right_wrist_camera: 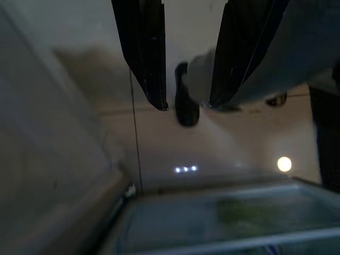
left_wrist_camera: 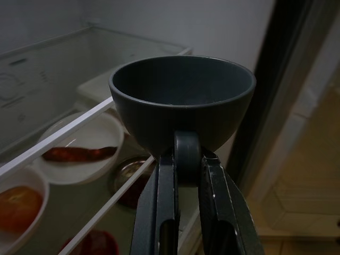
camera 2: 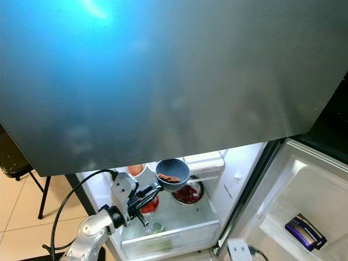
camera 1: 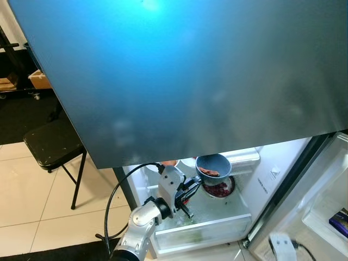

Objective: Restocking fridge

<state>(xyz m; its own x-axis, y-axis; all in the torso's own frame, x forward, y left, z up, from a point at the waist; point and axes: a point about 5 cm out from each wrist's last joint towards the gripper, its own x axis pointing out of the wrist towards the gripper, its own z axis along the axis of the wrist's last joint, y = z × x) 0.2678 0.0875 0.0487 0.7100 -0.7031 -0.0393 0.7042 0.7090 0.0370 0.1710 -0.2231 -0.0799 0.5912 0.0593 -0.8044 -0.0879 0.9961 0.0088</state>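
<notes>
Left hand extended forward, fingers pinched; right hand with fingers apart.

My left tool is clamped on the blue bowl, which hangs in front of the open fridge compartment; the big grey door overhangs everything from above. On the shelf behind sit a white plate, a steel bowl of red food and a tomato dish, crowding it. Open floor lies left, past the black chair.
</notes>
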